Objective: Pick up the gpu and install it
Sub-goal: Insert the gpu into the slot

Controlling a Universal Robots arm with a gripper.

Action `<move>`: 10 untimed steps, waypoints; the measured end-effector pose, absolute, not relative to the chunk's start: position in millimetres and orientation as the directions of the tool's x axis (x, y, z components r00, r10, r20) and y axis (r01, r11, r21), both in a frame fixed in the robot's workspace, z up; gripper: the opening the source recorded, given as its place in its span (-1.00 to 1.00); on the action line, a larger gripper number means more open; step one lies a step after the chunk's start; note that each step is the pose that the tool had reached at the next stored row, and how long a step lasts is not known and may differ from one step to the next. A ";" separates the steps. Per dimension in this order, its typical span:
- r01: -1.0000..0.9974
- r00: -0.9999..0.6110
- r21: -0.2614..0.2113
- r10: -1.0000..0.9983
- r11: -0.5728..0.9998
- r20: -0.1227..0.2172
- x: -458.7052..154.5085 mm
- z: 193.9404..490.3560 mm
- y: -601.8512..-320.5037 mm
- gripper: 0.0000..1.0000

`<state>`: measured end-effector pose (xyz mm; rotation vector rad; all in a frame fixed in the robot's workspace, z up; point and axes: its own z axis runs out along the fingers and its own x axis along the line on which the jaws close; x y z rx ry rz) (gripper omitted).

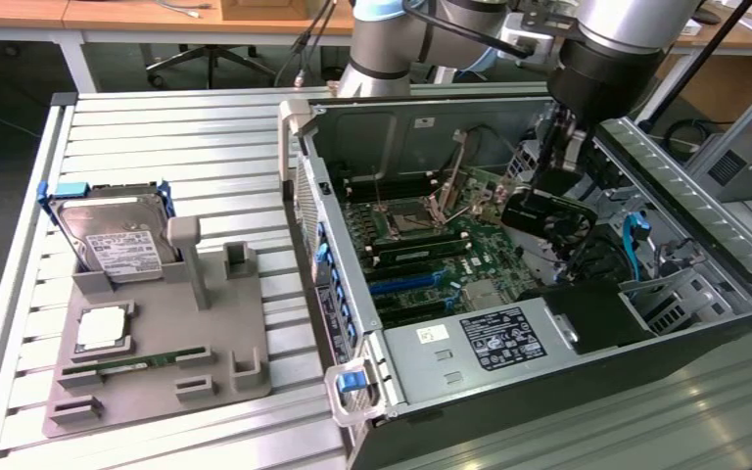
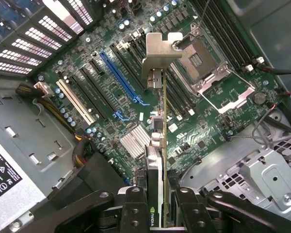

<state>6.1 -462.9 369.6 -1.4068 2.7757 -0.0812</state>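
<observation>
A tower computer case (image 1: 481,103) lies on its side, open, on a slatted metal table (image 1: 154,127). The robot arm reaches down into it. Its gripper (image 1: 556,186) is clamped on the gpu (image 1: 548,213), a black card with a round fan, which hangs inside the case above the motherboard (image 1: 435,245), towards the exterior view's right.

From the wrist camera, the gpu (image 2: 157,160) shows edge-on. It is pinched between the black fingers (image 2: 136,208) of the gripper (image 2: 157,206), and its silver end bracket (image 2: 162,48) is at the far end. Below it lie the motherboard (image 2: 87,63) and a long blue expansion slot (image 2: 121,77). The card appears to float clear of the board, touching no slot.

On the table, well apart from the case, a grey fixture tray (image 1: 239,377) holds a silver hard drive (image 1: 115,240) in a blue frame and a slim green memory stick (image 1: 148,360).

By my judgement the pick-up is done and the card is inside the case. Lining it up and seating it in a slot are not yet done.
</observation>
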 end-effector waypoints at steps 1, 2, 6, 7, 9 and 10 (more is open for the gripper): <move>-0.808 -0.588 -0.060 -0.809 0.587 -0.002 6.1 369.5 -462.9 -0.47; -0.810 -0.584 -0.060 -0.812 0.583 -0.002 6.1 369.4 -462.9 -0.47; -0.821 -0.568 -0.061 -0.823 0.567 0.000 6.1 369.0 -462.9 -0.47; -0.823 -0.566 -0.061 -0.825 0.565 0.000 6.1 368.9 -462.9 -0.47; -0.827 -0.560 -0.061 -0.828 0.559 0.000 6.1 368.7 -462.9 -0.47; -0.829 -0.557 -0.061 -0.830 0.556 0.000 6.1 368.7 -462.9 -0.47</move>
